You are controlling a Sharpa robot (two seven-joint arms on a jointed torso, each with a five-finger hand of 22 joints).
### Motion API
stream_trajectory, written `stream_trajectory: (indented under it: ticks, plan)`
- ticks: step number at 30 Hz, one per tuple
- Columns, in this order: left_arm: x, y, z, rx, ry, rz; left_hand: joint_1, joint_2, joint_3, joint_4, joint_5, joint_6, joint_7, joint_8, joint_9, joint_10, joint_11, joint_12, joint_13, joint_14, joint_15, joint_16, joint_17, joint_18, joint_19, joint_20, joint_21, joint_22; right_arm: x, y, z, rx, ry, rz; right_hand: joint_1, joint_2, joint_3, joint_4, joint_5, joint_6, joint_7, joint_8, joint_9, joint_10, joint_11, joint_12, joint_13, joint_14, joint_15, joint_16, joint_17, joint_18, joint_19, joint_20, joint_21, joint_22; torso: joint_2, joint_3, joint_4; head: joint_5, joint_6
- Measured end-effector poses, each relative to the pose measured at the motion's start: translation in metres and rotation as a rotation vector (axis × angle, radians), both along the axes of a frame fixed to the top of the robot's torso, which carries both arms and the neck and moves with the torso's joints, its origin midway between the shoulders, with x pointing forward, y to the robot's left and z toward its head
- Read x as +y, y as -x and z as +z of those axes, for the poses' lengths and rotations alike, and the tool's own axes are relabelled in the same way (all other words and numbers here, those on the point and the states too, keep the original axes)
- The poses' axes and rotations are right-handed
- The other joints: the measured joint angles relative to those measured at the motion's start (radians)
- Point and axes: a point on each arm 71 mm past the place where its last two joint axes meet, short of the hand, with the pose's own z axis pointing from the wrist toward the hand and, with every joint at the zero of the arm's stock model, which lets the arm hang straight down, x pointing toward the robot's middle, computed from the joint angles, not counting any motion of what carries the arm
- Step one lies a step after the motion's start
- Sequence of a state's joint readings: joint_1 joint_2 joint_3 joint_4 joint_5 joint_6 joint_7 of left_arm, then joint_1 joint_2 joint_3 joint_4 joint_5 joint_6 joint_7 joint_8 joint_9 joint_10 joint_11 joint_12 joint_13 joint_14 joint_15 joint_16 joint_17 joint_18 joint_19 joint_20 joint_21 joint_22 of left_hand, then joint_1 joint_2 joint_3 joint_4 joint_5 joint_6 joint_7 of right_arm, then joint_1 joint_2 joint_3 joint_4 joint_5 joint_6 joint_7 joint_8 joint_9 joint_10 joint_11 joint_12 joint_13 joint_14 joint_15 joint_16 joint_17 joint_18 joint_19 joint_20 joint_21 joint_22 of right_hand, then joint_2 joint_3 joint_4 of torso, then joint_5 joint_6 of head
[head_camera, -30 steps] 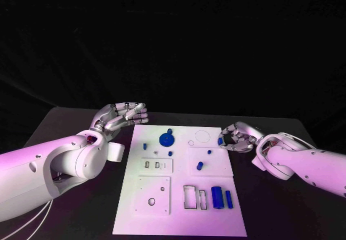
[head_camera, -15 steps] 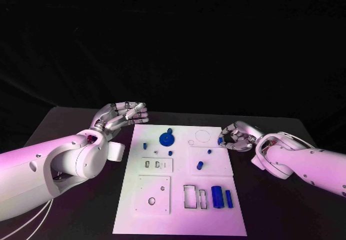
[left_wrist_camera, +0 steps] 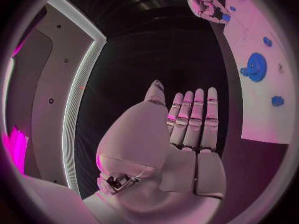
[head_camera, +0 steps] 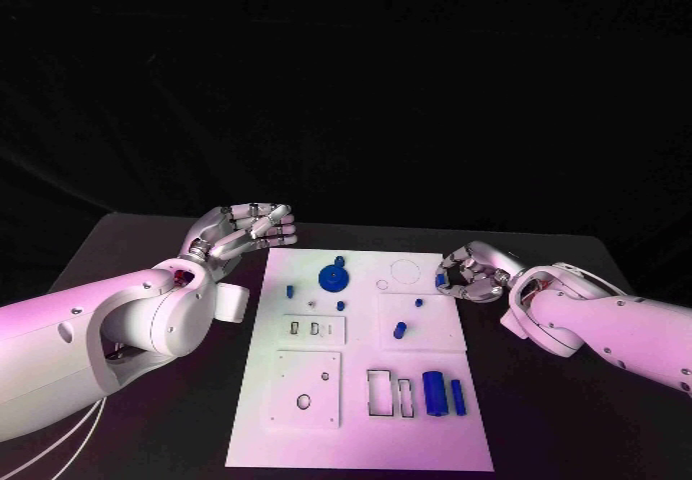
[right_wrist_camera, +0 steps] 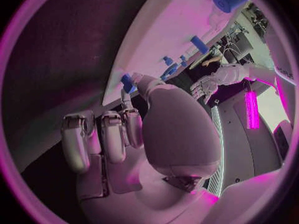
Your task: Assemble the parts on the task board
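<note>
Fingers of the right hand (head_camera: 469, 275) pinch a small blue part (right_wrist_camera: 127, 80) at the white board's (head_camera: 361, 440) edge. Left hand (head_camera: 245, 232) waits across the board, fingers partly curled, holding nothing. A loose pinch could drop the part onto the worktop (head_camera: 577, 430).

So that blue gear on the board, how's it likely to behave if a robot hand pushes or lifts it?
The blue gear looks like rigid plastic, so probably stiff and light. Lying flat on the task board, it would likely slide, not tip. On edge, its round toothed rim could roll.
</note>
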State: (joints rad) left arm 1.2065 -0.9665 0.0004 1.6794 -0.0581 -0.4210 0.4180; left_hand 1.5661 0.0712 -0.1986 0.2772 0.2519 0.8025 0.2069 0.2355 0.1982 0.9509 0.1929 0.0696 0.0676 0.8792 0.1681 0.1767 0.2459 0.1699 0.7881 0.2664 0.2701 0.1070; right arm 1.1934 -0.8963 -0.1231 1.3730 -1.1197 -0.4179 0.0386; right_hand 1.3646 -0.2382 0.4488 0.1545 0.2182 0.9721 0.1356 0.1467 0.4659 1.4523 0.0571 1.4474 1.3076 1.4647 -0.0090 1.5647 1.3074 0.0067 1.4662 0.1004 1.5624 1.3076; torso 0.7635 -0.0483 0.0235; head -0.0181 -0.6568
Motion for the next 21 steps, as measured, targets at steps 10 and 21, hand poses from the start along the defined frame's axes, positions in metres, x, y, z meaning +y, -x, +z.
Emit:
stream_trajectory:
  ticks: [10, 21]
  plan:
    - [0.0003, 0.0001, 0.0, 0.0, 0.0, 0.0, 0.0, 0.0, 0.0, 0.0, 0.0, 0.0, 0.0, 0.0, 0.0, 0.0, 0.0, 0.0, 0.0, 0.0, 0.0, 0.0, 0.0, 0.0, 0.0, 0.0, 0.0, 0.0, 0.0009, -0.0005, -0.0003, 0.002, 0.0, -0.004, -0.008, 0.008, 0.017, -0.01, 0.0, 0.012, -0.007, 0.0, -0.001, 0.005, -0.005, 0.0, 0.0, 0.0, 0.0, 0.0, 0.0, 0.0, 0.0, 0.0, 0.004, 0.0, 0.0, 0.0, 0.0006, 0.0, -0.001]
    - [0.0005, 0.0001, 0.0, 0.001, 0.0, 0.001, 0.0, 0.0, 0.0, 0.0, 0.0, 0.0, 0.0, 0.0, 0.002, 0.0, 0.0, 0.0, 0.0, 0.0, 0.0, 0.0, 0.001, 0.0, 0.0, 0.0, 0.0, -0.001, 0.0014, -0.0007, 0.0015, -0.021, -0.01, -0.019, -0.027, 0.031, 0.069, -0.04, -0.023, 0.078, -0.032, 0.036, 0.013, 0.016, -0.023, 0.019, 0.0, 0.002, -0.016, 0.0, 0.0, 0.0, -0.002, -0.013, 0.004, 0.0, 0.0, 0.0007, 0.0, 0.001, 0.0]
